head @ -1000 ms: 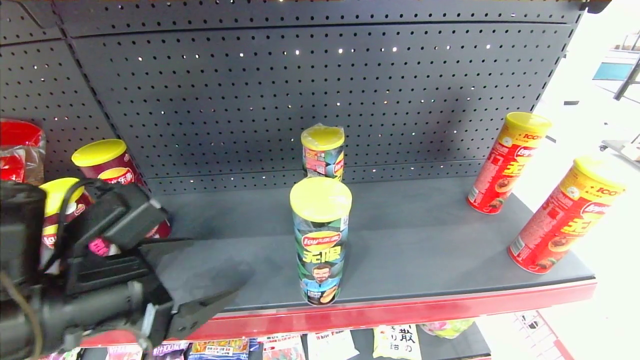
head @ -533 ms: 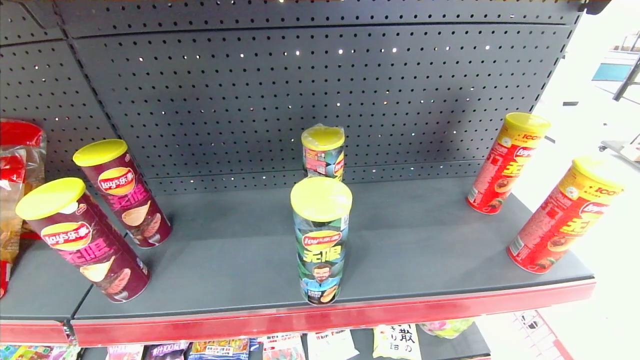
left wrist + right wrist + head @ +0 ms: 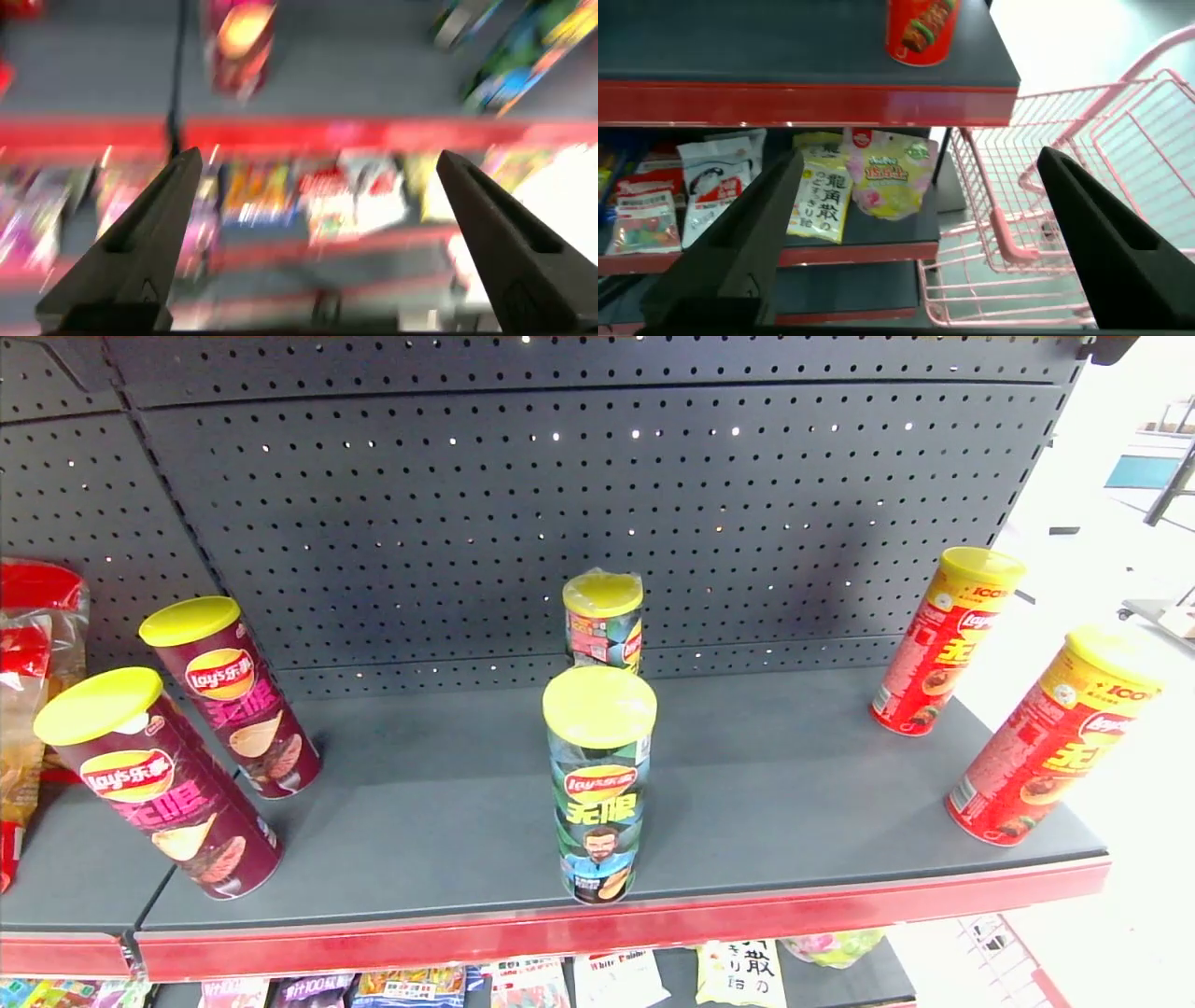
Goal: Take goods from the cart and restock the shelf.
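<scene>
1. Head view: the shelf [image 3: 766, 784] carries six upright crisp cans in three near-and-far pairs. The near maroon can [image 3: 154, 784] and far maroon can [image 3: 233, 695] stand at the left, the near green can [image 3: 599, 784] and far green can [image 3: 604, 621] in the middle, and the near red can [image 3: 1050, 751] and far red can [image 3: 943, 639] at the right. Wide bare stretches lie between the pairs, so I judge the restocking partly done, with room for more.
2. Left wrist view: the left gripper [image 3: 318, 159] hangs before the shelf's red lip [image 3: 374, 131], its fingers spread wide with nothing between them. A maroon can [image 3: 238, 47] stands beyond it.
3. Right wrist view: the right gripper [image 3: 920, 157] is likewise spread wide and empty, before the shelf's right end, where a red can [image 3: 920, 28] stands near the edge. Snack packets [image 3: 887, 173] sit on the lower shelf. The pink cart [image 3: 999, 229] stands just right of it; what goods it holds I cannot tell. A fresh pick from it looks like the next step.
</scene>
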